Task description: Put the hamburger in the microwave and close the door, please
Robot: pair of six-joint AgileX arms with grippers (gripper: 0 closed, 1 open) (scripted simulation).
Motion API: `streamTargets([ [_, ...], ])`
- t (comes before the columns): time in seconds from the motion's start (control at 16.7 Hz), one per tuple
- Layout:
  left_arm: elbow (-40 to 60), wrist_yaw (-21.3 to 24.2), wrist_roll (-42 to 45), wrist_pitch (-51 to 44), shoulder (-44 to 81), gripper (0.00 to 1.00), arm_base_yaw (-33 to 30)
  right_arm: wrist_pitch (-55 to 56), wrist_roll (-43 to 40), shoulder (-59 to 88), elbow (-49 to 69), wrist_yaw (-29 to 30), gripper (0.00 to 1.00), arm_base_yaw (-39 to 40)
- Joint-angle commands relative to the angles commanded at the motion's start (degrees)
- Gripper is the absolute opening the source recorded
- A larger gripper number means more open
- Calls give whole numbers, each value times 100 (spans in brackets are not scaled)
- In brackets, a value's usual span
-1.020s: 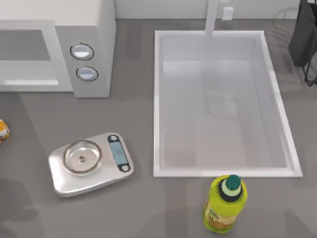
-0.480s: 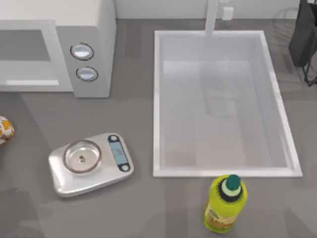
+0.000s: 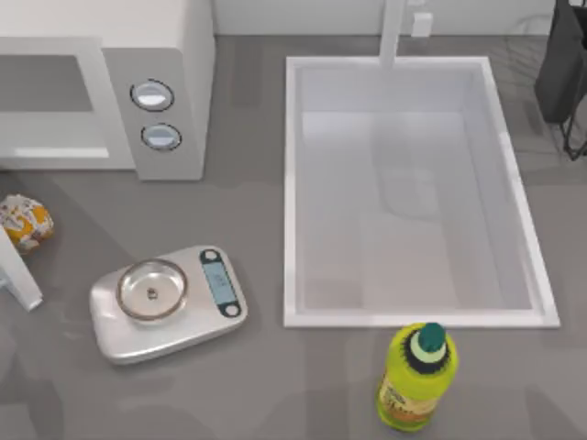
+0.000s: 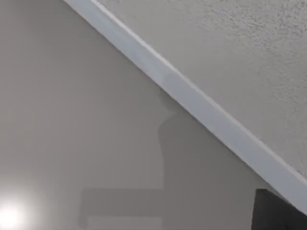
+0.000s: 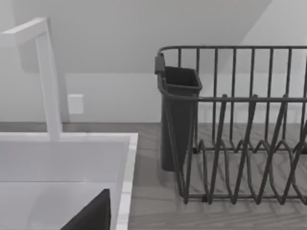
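While the grey bench [image 3: 275,385] carries everything, the sink [image 3: 292,192] takes up its right half and the white microwave [image 3: 174,55] stands at the back left, its cavity open. Just in front lies the silver scale [image 3: 165,302], the yellow bottle [image 3: 415,376] farther right. Left of the scale lies the hamburger [image 3: 26,222]; I cannot tell either gripper's state.

The microwave [image 3: 110,87] runs off the top view's left and upper edges, so its cavity shows in part only. A white bar [image 3: 18,280] by the hamburger [image 3: 26,223] is cut by the left edge. The dish rack [image 5: 240,124] is cropped in the right wrist view and at the top view's right edge.
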Motion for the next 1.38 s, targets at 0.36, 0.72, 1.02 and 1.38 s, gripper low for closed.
streamTargets([
  [0.36, -320, -746, -858, -30, -442, 0, -1134, 0, 0, 0, 0, 0, 100, 0],
  [0.72, -219, -746, -860, 35, -327, 0, -1122, 0, 0, 0, 0, 0, 100, 0],
  [1.02, 522, -843, -907, 499, 915, 0, -1221, 0, 0, 0, 0, 0, 100, 0],
  [1.38, 1337, -897, -1016, 1077, 2373, 0, -1366, 0, 0, 0, 0, 0, 100, 0],
])
